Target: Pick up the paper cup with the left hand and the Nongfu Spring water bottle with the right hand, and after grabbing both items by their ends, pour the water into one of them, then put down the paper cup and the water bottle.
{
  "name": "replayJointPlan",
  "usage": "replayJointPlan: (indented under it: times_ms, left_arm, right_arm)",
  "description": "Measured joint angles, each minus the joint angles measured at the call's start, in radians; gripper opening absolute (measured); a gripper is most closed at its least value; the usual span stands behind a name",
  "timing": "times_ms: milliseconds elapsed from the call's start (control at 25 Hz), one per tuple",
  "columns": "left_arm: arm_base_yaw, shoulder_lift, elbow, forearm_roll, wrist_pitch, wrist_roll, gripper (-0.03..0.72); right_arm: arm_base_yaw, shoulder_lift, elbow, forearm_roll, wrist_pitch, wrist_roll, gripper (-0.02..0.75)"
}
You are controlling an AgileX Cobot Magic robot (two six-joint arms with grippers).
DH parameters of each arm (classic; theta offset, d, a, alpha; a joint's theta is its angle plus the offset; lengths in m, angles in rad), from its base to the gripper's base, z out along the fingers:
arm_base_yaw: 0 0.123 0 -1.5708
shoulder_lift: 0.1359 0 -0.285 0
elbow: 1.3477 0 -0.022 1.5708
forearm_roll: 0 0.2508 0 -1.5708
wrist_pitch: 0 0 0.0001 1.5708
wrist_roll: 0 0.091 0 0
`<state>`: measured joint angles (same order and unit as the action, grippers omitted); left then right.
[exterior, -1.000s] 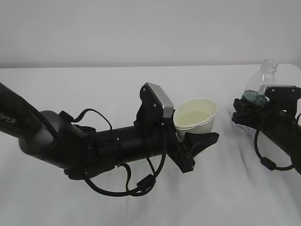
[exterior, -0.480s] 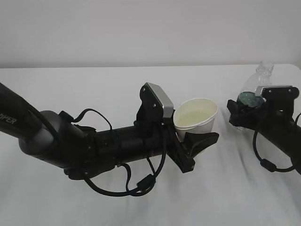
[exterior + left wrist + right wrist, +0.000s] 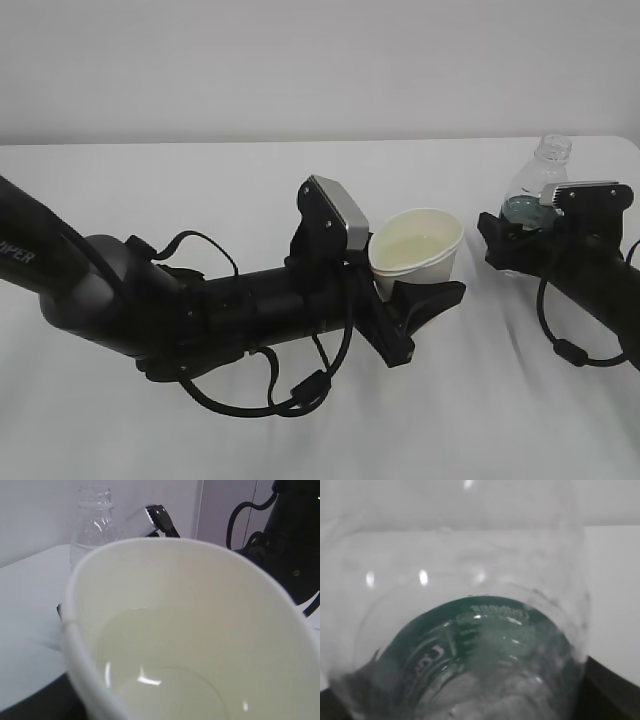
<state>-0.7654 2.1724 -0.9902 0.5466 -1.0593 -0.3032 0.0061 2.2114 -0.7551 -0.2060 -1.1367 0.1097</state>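
Observation:
My left gripper (image 3: 420,285) is shut on the lower part of the white paper cup (image 3: 418,250), holding it just above the table with its mouth tipped slightly. Clear water (image 3: 165,680) lies in the cup's cream inside (image 3: 200,580). At the far right the clear Nongfu Spring water bottle (image 3: 535,180) stands upright and capless, its dark green label low between the jaws of my right gripper (image 3: 505,235). Those jaws stand apart on either side of it. The right wrist view is filled by the bottle (image 3: 480,630), and the bottle (image 3: 92,515) also shows behind the cup.
A white table (image 3: 300,170) meets a plain pale wall behind. My left arm's black forearm and loose cables (image 3: 250,320) lie low across the table's middle. The right arm's grey module (image 3: 580,190) sits beside the bottle, close to the table's right edge.
The bottle has gone from leaning to standing upright, and the right gripper has slid a little left and loosened around it. The left gripper and cup have not moved.

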Motion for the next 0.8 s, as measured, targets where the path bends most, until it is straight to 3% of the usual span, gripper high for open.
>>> replayJointPlan:
  times_ms: [800]
  left_arm:
    - [0.000, 0.000, 0.000, -0.007, 0.000, 0.002, 0.435]
  right_arm:
    - [0.000, -0.124, 0.153, -0.007, -0.004, 0.000, 0.608]
